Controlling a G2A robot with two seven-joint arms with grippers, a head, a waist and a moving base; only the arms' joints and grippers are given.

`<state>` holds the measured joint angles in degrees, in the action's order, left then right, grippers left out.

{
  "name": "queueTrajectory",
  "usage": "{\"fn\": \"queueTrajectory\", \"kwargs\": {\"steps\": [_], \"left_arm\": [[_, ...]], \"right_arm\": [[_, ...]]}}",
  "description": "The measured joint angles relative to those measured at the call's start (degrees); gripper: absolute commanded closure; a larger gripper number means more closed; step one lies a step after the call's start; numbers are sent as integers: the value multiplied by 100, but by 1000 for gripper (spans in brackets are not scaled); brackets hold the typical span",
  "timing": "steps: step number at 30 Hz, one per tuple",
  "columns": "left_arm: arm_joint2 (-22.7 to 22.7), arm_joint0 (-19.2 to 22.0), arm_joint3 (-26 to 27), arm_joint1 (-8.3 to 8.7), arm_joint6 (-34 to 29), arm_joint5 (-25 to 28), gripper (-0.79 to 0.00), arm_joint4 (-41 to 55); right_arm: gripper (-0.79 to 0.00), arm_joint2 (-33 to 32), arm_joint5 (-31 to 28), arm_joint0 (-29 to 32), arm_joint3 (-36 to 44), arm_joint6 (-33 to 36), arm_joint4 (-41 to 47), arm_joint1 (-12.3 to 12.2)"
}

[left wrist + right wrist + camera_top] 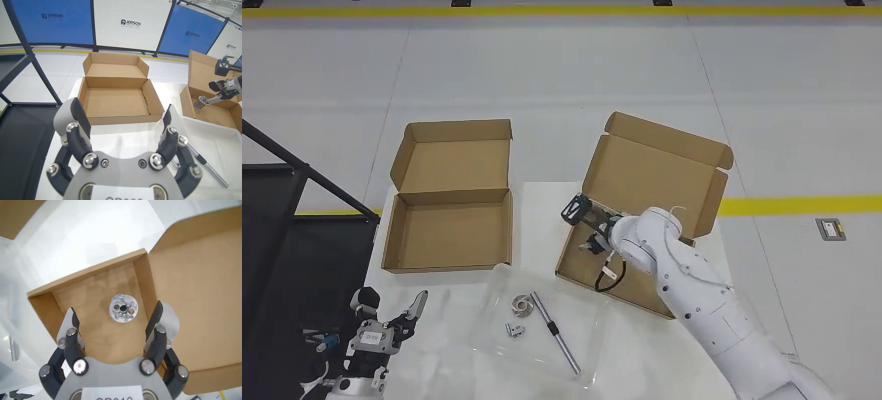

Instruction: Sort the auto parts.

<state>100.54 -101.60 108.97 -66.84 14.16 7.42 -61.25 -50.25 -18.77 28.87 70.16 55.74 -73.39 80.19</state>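
Both my grippers are open and empty, and one part is in a box.
My right gripper (115,310) hangs spread wide over the right cardboard box (143,279), with the round metal part (123,308) in the box beneath. My left gripper (122,108), also spread wide, hovers at the table's (447,295) front left corner, beside the clear tray (587,375) that holds a rod (557,335).
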Motion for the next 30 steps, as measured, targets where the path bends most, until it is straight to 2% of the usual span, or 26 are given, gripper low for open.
{"fn": "queueTrajectory", "kwargs": {"steps": [5,8,11,13,22,26,28,30], "left_arm": [[0,0,0,0,0,0,-785,0],[0,0,0,0,0,0,-785,0],[0,0,0,0,0,0,-785,0],[0,0,0,0,0,0,-785,0],[0,0,0,0,0,0,-785,0],[0,0,0,0,0,0,-785,0],[0,0,0,0,0,0,-785,0],[0,0,0,0,0,0,-785,0]], "right_arm": [[-785,-247,-187,950,2044,852,-259,-203],[-785,2,-364,1222,2701,1450,-343,-210],[-785,409,-656,1156,2759,2031,-58,-138],[-785,482,-700,1119,2730,2121,19,-122],[-785,465,-696,1129,2720,2087,12,-126],[-785,587,-1042,1181,2510,1587,-18,-119],[-785,788,-798,1154,2470,1695,-136,-59],[-785,1047,-228,1112,2435,1930,-231,50]]}}
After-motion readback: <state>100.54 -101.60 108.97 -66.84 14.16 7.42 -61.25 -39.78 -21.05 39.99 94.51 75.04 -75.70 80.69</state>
